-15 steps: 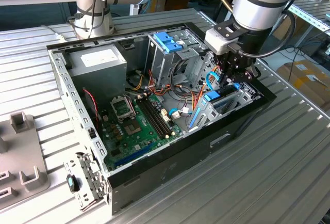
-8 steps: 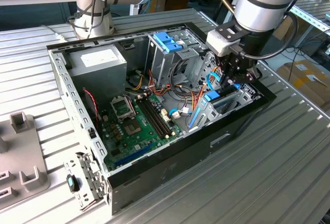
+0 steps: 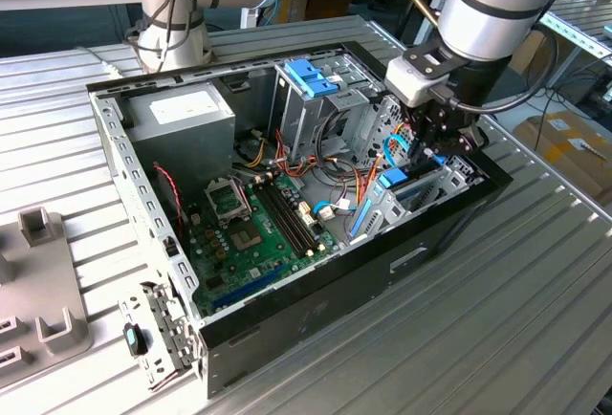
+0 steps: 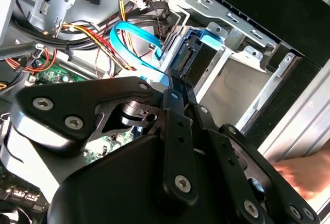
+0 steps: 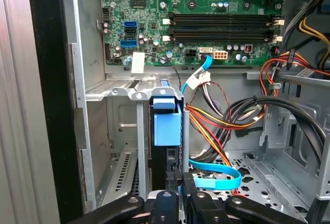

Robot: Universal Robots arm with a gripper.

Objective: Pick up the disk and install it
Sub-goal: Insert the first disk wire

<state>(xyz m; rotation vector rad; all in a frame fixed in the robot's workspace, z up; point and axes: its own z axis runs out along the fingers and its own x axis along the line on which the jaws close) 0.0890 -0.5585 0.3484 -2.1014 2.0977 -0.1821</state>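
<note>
The disk (image 5: 166, 123), a dark drive in a bright blue carrier frame, stands on edge in a slot of the metal drive bay (image 5: 118, 131) at the case's front corner. My gripper (image 5: 179, 180) is right over it, and its two black fingers (image 5: 171, 182) pinch the disk's near edge. In the second wrist view the fingers (image 4: 178, 92) meet on the thin blue-black edge of the disk (image 4: 193, 48), which sits partway into the bay (image 4: 232, 79). The exterior view shows the gripper (image 3: 427, 152) low inside the open computer case, above the blue of the disk (image 3: 395, 180).
The open black case (image 3: 316, 300) lies on a ribbed metal table. Inside are a green motherboard (image 3: 249, 233), a grey power supply (image 3: 182, 119), a tall metal cage with a blue bracket (image 3: 311, 76) and loose cables (image 5: 221, 115) beside the bay. Grey fixtures (image 3: 38, 272) stand at the exterior view's left.
</note>
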